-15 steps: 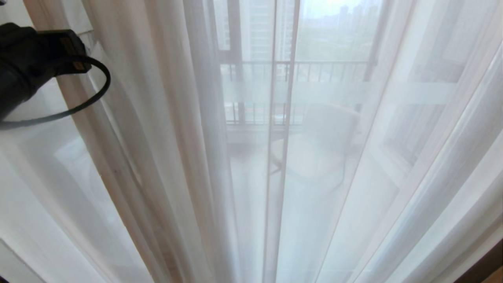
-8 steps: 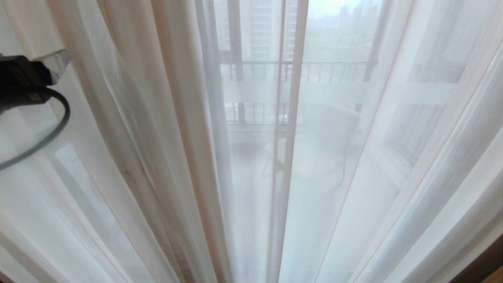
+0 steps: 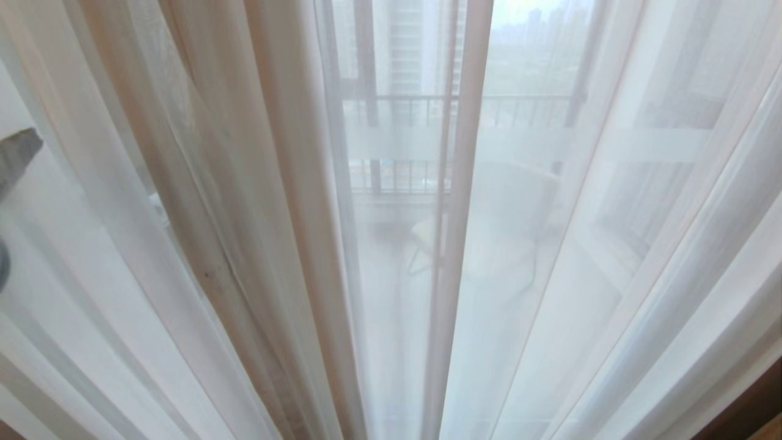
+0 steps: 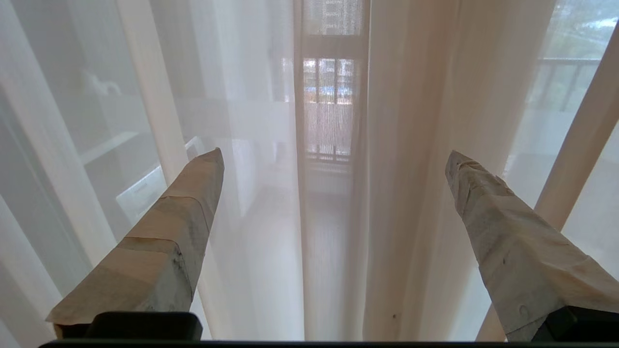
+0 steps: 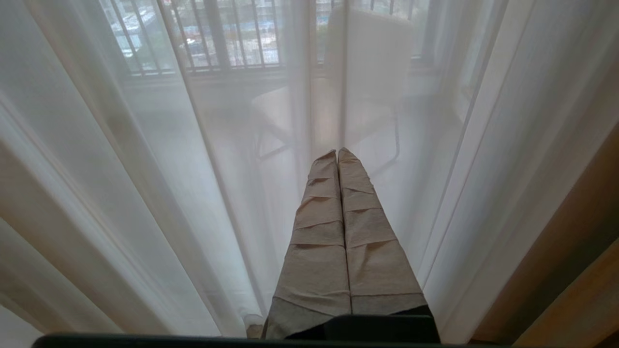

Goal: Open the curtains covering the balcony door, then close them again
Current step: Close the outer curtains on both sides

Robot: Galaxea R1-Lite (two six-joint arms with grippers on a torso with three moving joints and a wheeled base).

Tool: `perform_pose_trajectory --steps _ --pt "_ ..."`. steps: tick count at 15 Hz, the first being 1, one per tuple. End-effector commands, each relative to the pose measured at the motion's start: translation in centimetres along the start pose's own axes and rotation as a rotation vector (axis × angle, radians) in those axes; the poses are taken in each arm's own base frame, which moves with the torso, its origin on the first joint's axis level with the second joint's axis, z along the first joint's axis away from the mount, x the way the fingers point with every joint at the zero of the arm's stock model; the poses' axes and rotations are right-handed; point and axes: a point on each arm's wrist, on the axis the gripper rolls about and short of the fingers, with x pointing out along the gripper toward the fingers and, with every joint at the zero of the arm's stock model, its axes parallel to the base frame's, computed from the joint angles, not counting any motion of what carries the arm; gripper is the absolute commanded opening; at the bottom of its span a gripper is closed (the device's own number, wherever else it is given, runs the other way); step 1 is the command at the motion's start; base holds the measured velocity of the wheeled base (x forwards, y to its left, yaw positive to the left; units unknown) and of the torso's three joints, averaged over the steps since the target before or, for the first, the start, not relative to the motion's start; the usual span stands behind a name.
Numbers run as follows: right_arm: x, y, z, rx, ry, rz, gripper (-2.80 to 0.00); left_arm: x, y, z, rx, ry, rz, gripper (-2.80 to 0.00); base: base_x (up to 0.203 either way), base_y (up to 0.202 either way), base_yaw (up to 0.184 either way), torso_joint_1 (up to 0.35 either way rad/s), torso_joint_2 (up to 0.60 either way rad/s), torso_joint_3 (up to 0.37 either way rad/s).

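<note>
Hanging: sheer white see-through pleated curtains drawn across the whole head view, folds running floor-length.
Left gripper: tape-wrapped tapered fingers spread wide apart, nothing between them but air; curtain folds hang just ahead of the tips, not touching.
Left gripper, head view: only a grey tip shows at the left edge, in front of the fabric.
Fold ahead of left claw: a denser beige-tinted bunch of pleats lies ahead of the fingertips, nearer one finger than the other.
Right gripper: tape-wrapped fingers pressed together along their full length, holding nothing; sheer fabric hangs beyond the tips.
Door: tall glass balcony door in dark frame sits behind the curtains, beyond both claws, with a frosted white band across the glass.
Beyond glass: railing bars and a pale chair, seen through the voile ahead of the right claw.
Contact: no fabric gripped by either claw.
</note>
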Motion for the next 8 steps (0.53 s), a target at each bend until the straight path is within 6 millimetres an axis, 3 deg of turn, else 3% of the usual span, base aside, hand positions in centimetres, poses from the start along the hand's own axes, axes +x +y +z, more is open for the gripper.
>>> perform_pose_trajectory --steps 1,2,8 --pt "0.0 0.0 0.0 0.000 0.000 0.000 -2.80 -2.1 0.9 0.2 -0.014 -0.037 0.007 0.00 0.000 0.000 0.000 0.000 0.00 0.000" --pt "0.0 0.0 0.0 0.000 0.000 0.000 -2.80 -2.3 0.9 0.1 -0.015 -0.038 0.006 -2.80 0.000 0.000 0.000 0.000 0.00 0.000" --pt "0.0 0.0 0.0 0.000 0.001 0.000 -2.80 -3.3 1.2 -0.8 -0.015 -0.033 0.002 -2.80 0.000 0.000 0.000 0.000 0.00 0.000"
